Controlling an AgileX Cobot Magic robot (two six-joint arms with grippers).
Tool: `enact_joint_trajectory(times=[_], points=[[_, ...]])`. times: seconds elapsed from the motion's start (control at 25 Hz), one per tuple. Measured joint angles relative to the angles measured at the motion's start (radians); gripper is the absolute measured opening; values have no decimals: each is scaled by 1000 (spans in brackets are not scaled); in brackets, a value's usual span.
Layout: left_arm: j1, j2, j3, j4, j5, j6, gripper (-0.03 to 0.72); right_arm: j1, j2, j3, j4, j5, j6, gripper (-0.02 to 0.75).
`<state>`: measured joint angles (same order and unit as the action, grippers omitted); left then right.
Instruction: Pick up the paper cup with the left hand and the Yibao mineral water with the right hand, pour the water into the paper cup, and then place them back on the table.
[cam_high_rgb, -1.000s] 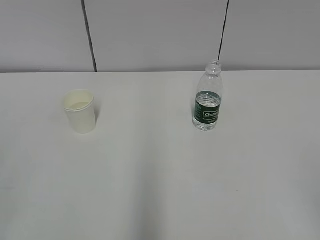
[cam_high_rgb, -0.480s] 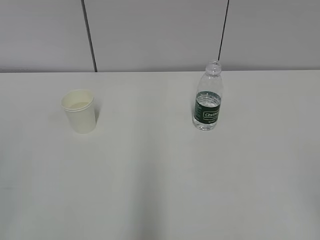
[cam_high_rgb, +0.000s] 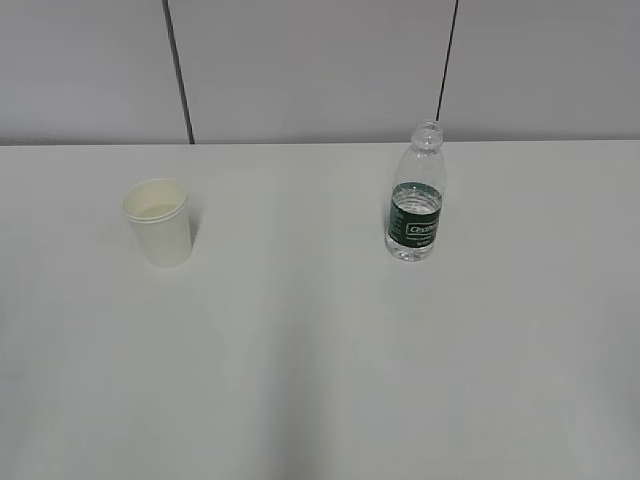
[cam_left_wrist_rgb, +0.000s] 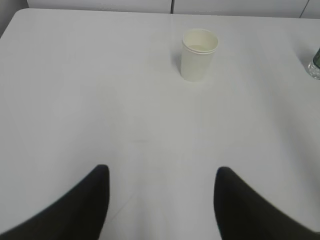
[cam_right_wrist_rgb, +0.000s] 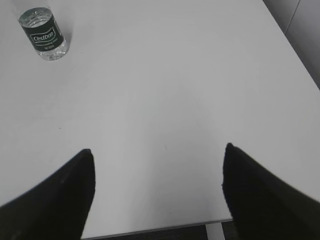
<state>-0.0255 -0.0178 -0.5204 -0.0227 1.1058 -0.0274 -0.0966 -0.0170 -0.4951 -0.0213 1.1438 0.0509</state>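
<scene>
The white paper cup (cam_high_rgb: 158, 222) stands upright on the left of the white table (cam_high_rgb: 320, 360); the left wrist view shows the paper cup (cam_left_wrist_rgb: 199, 54) far ahead. The uncapped Yibao mineral water (cam_high_rgb: 416, 194), clear with a dark green label, stands upright on the right and holds some water. From the right wrist, the bottle (cam_right_wrist_rgb: 44, 34) sits far off at the upper left. My left gripper (cam_left_wrist_rgb: 162, 172) is open over bare table, well short of the cup. My right gripper (cam_right_wrist_rgb: 157, 150) is open near the table's front edge, holding nothing. Neither arm appears in the exterior view.
A grey panelled wall (cam_high_rgb: 320, 70) with two dark seams stands behind the table. The table's front edge (cam_right_wrist_rgb: 150, 229) runs just under my right gripper, and its right edge (cam_right_wrist_rgb: 292, 52) slants past at the upper right.
The paper cup sits very slightly further left in the exterior view than a second ago. The bottle has not moved.
</scene>
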Motion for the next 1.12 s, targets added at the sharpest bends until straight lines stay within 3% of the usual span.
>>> enact_joint_trajectory(times=[1.12], points=[[0, 0, 0, 0, 0, 0, 317, 0, 0, 0, 0, 0, 0, 586]])
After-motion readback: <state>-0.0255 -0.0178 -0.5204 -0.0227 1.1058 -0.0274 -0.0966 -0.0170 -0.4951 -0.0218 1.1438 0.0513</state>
